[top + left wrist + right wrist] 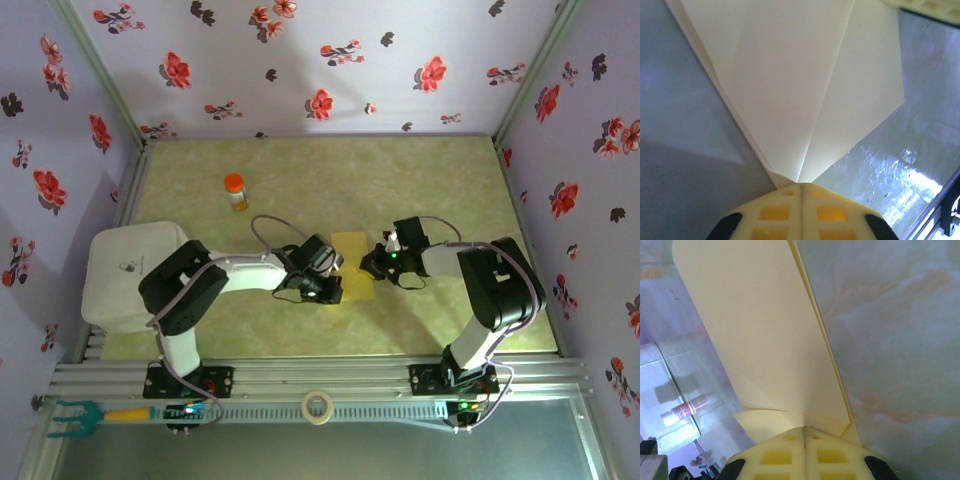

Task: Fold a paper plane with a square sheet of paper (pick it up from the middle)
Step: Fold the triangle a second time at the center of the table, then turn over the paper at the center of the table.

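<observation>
My left gripper (333,289) is clamped on the sheet of paper (352,262). In the left wrist view its two fingers (775,212) are pressed together, with a pointed corner of the yellow sheet (790,90) coming out from between them. The sheet fans out from there with one crease running away from the point.

My right gripper (378,263) is also closed on the paper. In the right wrist view its fingers (832,455) meet with no gap between them, and a folded edge of the sheet (755,330) rises out of the pinch in layers.

Seen from above, the orange-capped bottle (235,191) stands upright on the table (450,190). The paper is nearer to my bases than the bottle and off to its right, well apart from it. My left gripper holds the side of the sheet closer to the bottle, and my right gripper holds the side farther from it. The right wrist view catches the bottle (682,411) beyond the paper.

A white pouch (125,275) lies to the left of the bottle, nearer my bases.
</observation>
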Controlling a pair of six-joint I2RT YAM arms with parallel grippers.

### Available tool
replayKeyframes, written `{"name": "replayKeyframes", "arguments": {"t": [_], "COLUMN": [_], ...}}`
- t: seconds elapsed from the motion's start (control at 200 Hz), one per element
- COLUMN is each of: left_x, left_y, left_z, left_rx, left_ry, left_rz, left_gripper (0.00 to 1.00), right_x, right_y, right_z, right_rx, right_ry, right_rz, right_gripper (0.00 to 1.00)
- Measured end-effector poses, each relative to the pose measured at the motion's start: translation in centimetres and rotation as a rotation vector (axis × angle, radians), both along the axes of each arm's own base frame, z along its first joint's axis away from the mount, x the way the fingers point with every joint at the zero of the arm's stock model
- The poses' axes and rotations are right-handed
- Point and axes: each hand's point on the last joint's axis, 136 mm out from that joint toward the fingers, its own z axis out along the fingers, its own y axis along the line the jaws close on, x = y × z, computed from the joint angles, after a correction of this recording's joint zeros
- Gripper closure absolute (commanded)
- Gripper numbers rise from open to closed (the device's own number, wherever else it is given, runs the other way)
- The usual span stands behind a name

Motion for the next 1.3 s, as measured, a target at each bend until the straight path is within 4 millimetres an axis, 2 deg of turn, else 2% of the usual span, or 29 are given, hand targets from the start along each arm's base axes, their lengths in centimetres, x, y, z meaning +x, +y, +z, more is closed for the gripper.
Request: {"name": "replayKeyframes", "arguments": {"t": [0.12,0.28,0.435,0.565,0.75,0.88,1.06,1.3], "left_x": [0.1,1.7,5.3,8.1,8.5,8.2,8.1,7.6], "left_y": [0.4,0.2,0.1,-0.9,-2.1,-2.1,-2.1,-1.5], "left_z": [0.7,4.4,6.3,6.8,5.5,4.8,4.2,0.8], "left_rx": [0.01,-0.065,-0.112,-0.131,-0.129,-0.12,-0.113,-0.046], "left_ry": [-0.027,-0.111,-0.151,-0.162,-0.129,-0.111,-0.102,-0.056], "left_rz": [0.001,0.031,0.1,0.128,0.108,0.102,0.1,0.087], "left_gripper": [1.0,1.0,1.0,1.0,1.0,1.0,1.0,1.0], "right_x": [0.0,0.0,0.2,0.1,-1.0,-2.6,-3.5,-4.2], "right_y": [0.1,0.2,0.1,-0.4,-1.3,-1.9,-2.3,-2.2], "right_z": [0.1,0.4,2.5,4.6,5.4,4.8,3.9,3.5], "right_rx": [0.006,0.013,0.021,0.011,-0.016,-0.034,-0.048,-0.05], "right_ry": [-0.002,-0.005,-0.051,-0.098,-0.103,-0.073,-0.036,-0.007], "right_rz": [0.003,0.003,-0.002,-0.015,-0.034,-0.04,-0.04,-0.042], "right_gripper": [1.0,0.92,0.82,0.79,0.78,0.78,0.75,0.66]}}
